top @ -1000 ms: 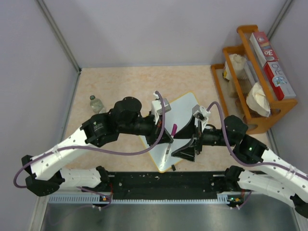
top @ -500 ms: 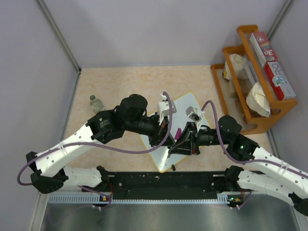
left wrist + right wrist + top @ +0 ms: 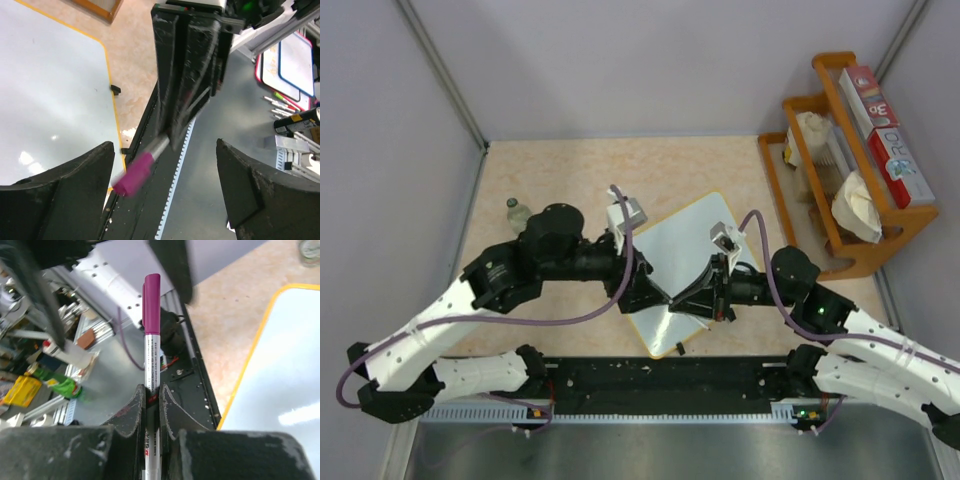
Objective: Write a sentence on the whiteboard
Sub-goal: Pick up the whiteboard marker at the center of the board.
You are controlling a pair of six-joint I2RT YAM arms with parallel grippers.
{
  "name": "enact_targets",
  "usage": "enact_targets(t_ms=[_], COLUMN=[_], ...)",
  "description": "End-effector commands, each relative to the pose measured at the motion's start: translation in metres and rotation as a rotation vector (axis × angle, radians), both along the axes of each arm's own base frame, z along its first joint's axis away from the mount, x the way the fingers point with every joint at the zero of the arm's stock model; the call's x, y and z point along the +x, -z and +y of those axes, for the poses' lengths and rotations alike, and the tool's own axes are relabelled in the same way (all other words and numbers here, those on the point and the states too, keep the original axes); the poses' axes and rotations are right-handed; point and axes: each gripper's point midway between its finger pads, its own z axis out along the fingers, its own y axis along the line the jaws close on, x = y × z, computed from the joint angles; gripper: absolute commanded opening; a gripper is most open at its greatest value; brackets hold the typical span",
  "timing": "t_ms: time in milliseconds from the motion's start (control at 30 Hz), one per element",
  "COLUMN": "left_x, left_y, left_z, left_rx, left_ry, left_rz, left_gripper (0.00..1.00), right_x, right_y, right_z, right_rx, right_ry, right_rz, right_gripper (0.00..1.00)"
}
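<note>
One whiteboard (image 3: pixel 685 240), with two small black clips (image 3: pixel 115 89) on its near edge. One purple-capped marker (image 3: pixel 151 330) above that edge. Two grippers, left gripper (image 3: pixel 655 293) and right gripper (image 3: pixel 692 298), both over the board's near corner. One small bottle (image 3: pixel 518 214) left of the board. One wooden rack (image 3: pixel 847 264) right of it, with two white bundles (image 3: pixel 857 205) inside.

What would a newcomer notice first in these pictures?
The right gripper is shut on a purple-capped marker over the yellow-rimmed whiteboard in the middle of the top view, facing the open left gripper. A filled wooden rack stands at the far right.
</note>
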Motion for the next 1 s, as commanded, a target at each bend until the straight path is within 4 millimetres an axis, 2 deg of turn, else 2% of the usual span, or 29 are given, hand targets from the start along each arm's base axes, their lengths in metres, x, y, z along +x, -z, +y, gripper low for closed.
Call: enact_targets(t_ms=[0,33,133,300,333,467,500,567,600,733,767,967], left_x=[0.002,0.003,0.011,0.034,0.044,0.053,0.053,0.049,0.051,0.039,0.034,0.023], left_y=[-0.027,-0.016,-0.006,-0.007,-0.005,-0.003,0.004,-0.001,0.008,0.008,-0.004,-0.014], left_z=[0.019,0.018,0.017,0.027,0.032,0.038,0.034,0.02,0.012,-0.024,-0.039,-0.083], left_rx=[-0.148,-0.131,-0.114,-0.099,-0.087,-0.103,-0.099,-0.161,-0.156,-0.243,-0.314,-0.377], left_ry=[-0.088,-0.091,-0.114,-0.232,-0.298,-0.372,-0.365,-0.319,-0.303,-0.151,-0.082,0.054], left_rz=[-0.045,-0.033,-0.024,-0.079,-0.094,-0.09,-0.076,-0.052,-0.031,0.04,0.052,0.083], left_gripper=[0.87,0.87,0.87,0.9,0.91,0.93,0.92,0.92,0.91,0.9,0.89,0.84], right_x=[0.029,0.032,0.04,0.059,0.062,0.08,0.086,0.09,0.096,0.095,0.095,0.094], right_y=[0.0,0.001,0.004,0.011,0.015,0.007,0.001,-0.003,-0.007,-0.024,-0.026,-0.033], right_z=[-0.006,-0.007,-0.008,-0.015,-0.017,-0.034,-0.044,-0.053,-0.059,-0.077,-0.079,-0.087], right_rx=[0.014,0.017,0.014,-0.001,-0.004,0.056,0.087,0.13,0.163,0.293,0.312,0.372], right_ry=[0.193,0.21,0.253,0.366,0.39,0.531,0.588,0.641,0.689,0.74,0.745,0.76], right_rz=[0.023,0.024,0.033,0.036,0.044,0.089,0.093,0.121,0.129,0.148,0.154,0.161], right_gripper=[0.0,0.0,0.0,0.0,0.0,0.0,0.0,0.0,0.0,0.0,0.0,0.0])
